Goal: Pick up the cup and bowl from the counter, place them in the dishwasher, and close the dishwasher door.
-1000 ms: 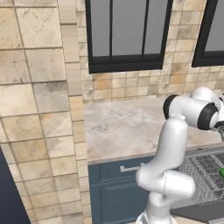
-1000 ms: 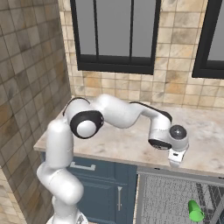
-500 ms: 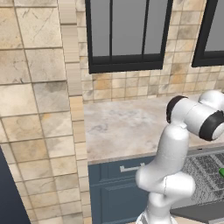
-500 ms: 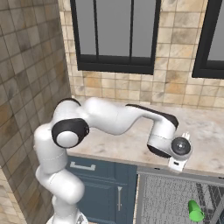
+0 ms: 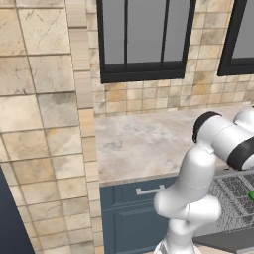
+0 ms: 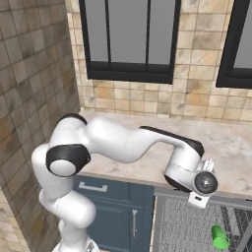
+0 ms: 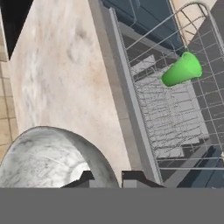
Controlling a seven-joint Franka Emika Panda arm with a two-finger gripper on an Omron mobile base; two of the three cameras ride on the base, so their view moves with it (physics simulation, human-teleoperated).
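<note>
My claw (image 7: 106,178) grips the rim of the grey marbled bowl (image 7: 43,155), one finger inside, one outside, above the bench (image 7: 57,74) edge. The open dishwasher (image 7: 175,113) rack lies just beside, across that edge. Green cup (image 7: 181,70) already lies there on its side.
</note>
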